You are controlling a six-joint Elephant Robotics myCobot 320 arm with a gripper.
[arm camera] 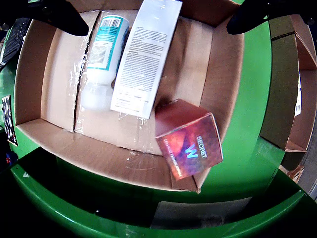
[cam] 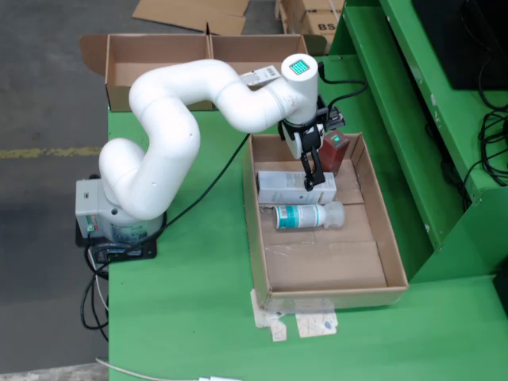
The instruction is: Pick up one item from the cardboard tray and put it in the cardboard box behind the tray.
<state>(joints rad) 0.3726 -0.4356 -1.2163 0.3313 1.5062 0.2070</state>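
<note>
Surface: a green-painted table [cam: 198,317] carries the white jointed robot arm [cam: 167,135] on its grey base at 9 o'clock in the fixed view. Grey concrete floor [cam: 48,95] lies beyond the table's left edge. A raised green ledge [cam: 421,119] runs along the 3 o'clock side, with black cables on it.

The shallow brown cardboard tray [cam: 397,262] sits at centre-right. Inside it: a white rectangular carton with printed text [cam: 278,185], a white plastic bottle with a teal label [cam: 305,216] just beside it toward 6 o'clock, and a dark red cube-shaped box [cam: 333,151] in the tray's 12 o'clock corner. An open brown cardboard box [cam: 151,55] stands at the table's 11 o'clock edge.

The black tool [cam: 311,176] hangs over the white carton; in the wrist view its fingers [arm camera: 64,17] stand wide apart, released, holding nothing.

Fingertips are visible near the wrist view's top edge. Scraps of white paper [cam: 313,324] at the tray's 6 o'clock end are illegible.
</note>
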